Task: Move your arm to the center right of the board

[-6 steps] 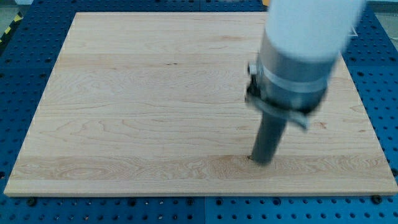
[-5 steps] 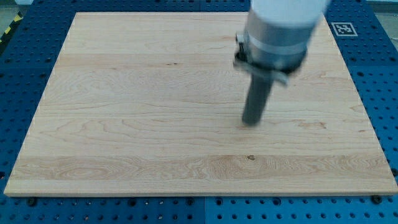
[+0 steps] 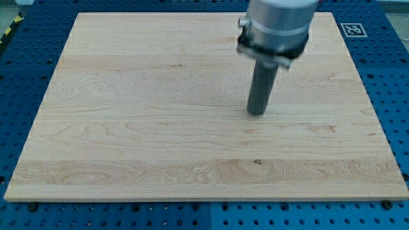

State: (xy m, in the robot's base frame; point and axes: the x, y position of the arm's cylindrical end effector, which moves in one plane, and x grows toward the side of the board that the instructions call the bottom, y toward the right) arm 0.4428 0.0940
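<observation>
Camera view, the sole view: a pale, light-grained wooden board (image 3: 147,108), rectangular, lies flat on a blue perforated metal bench (image 3: 396,70) and fills most of the picture. The arm enters from the 12 o'clock edge, right of the midline; its grey cylindrical housing (image 3: 276,22) is blurred and carries a darker collar with a small bracket at its lower rim. From that collar a straight dark rod (image 3: 261,86) descends roughly upright. My tip (image 3: 257,114) sits at the board surface, slightly toward 3 o'clock from the board's centre and about level with its mid-height; whether it actually touches the wood cannot be told. The rig carries no jawed end effector, so an open or closed state does not apply; the rod holds nothing. No coloured blocks show anywhere on the board, so the tip stands beside none. A small dark knot (image 3: 257,161) marks the wood toward 6 o'clock from the tip, well apart from it. A black-and-white square fiducial tag (image 3: 353,29) lies on the bench just off the board's corner near 2 o'clock. A yellow-and-black striped strip (image 3: 7,33) crosses the bench near the 10 o'clock corner.
</observation>
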